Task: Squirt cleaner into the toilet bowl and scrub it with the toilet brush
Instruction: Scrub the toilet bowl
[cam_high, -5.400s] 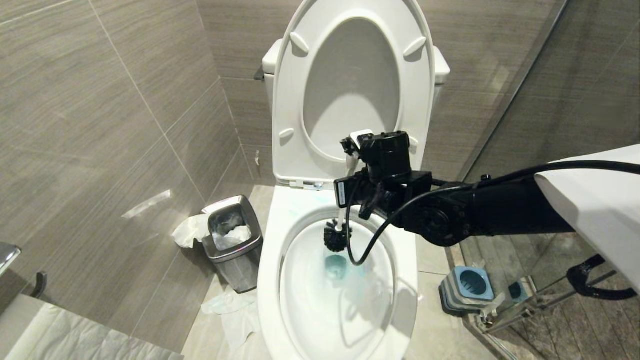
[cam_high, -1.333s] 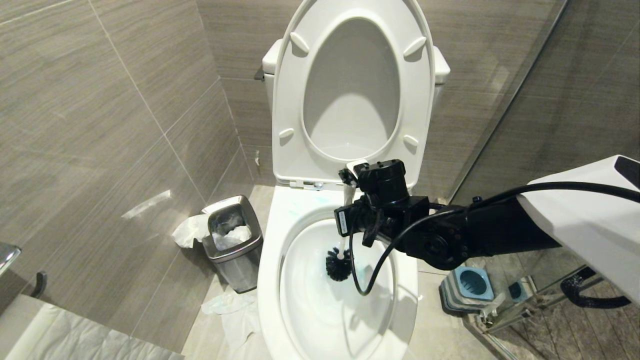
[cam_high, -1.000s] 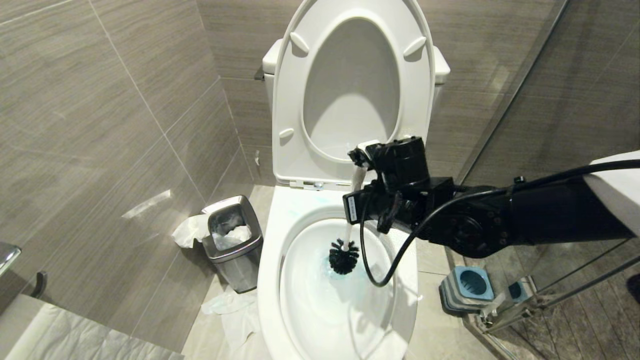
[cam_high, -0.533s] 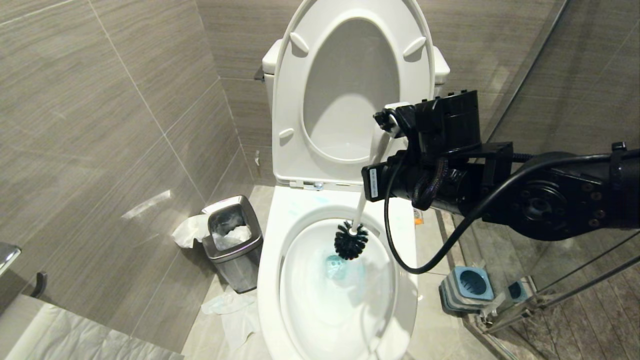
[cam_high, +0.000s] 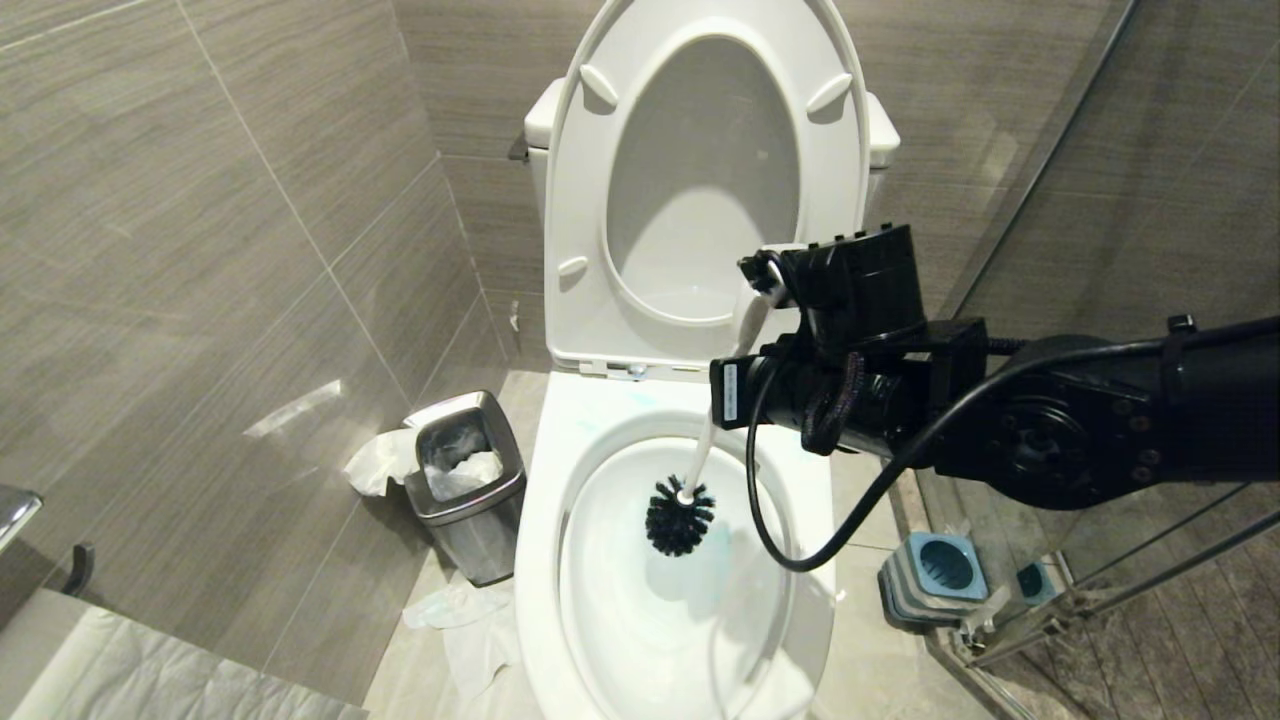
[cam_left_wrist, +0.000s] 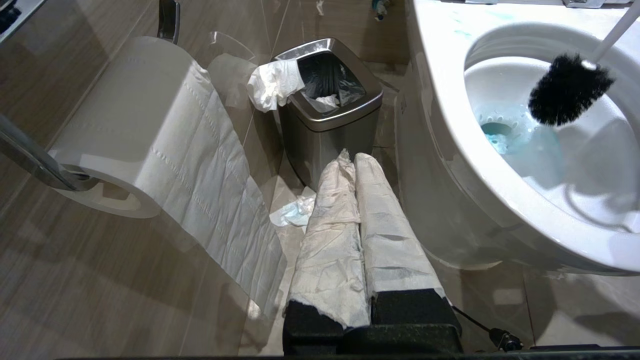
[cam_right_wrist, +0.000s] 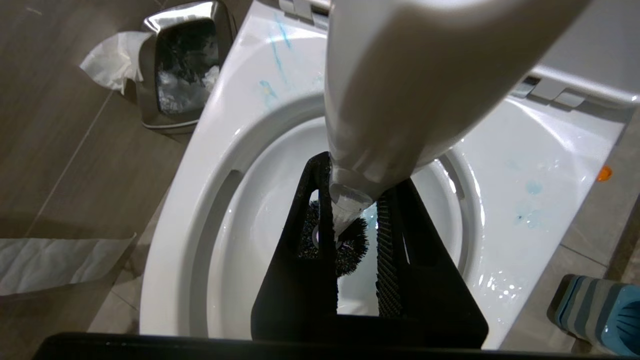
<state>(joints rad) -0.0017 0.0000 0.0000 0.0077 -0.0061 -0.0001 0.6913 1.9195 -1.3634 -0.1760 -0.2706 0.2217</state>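
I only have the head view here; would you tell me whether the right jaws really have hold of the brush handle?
Observer: Yes. The right wrist view shows the right gripper with both jaws shut on the brush, gripping its white handle above the bowl.
Operator: Thank you. And where is the other arm? I cannot see it at all.
Observer: The left gripper is low beside the bowl, jaws shut and wrapped in paper, pointing toward the steel bin.
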